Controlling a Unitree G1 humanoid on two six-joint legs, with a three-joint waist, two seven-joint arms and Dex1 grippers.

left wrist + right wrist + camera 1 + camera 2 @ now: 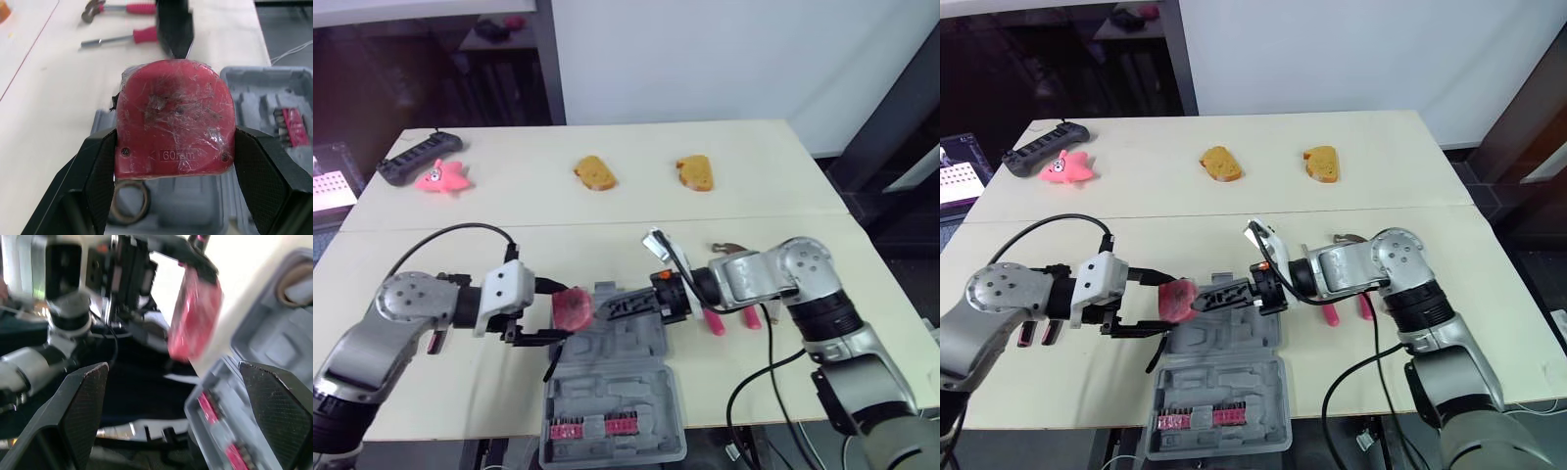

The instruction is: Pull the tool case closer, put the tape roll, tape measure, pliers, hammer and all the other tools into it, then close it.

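I've got the table (783,176) under the head camera, pale and wide. The case (626,387) lies open at its near edge, between the two arms, with both grey halves flat and the moulded pockets facing up.

My left gripper (558,311) reaches in from the left and is clamped on the tape measure (175,117), one black finger on each side of its rim. The tape measure is red and wrapped in clear film. It hangs over the far left corner of the case, clear of the pockets.

My right gripper (1209,297) comes in from the right, well above the far half of the case, and points at the tape measure. Its fingers are spread wide with nothing between them, as my right wrist camera shows plainly. Its tips are close to the tape measure, but I can't tell whether they touch it.

The hammer (112,8) lies on the table just right of the case, partly under my right forearm, with its pink handle toward me. The screwdriver (122,38) lies beside it, roughly parallel, between it and the case, and also has a pink handle.

The tape roll (129,198) is already in the case, in a pocket of the far half below the tape measure. A red strip of bits (592,426) runs across the near half.

Far back on the table are two pieces of bread (595,173), set well apart. At the far left corner a pink toy (443,177) lies just beside a black bar (419,157).
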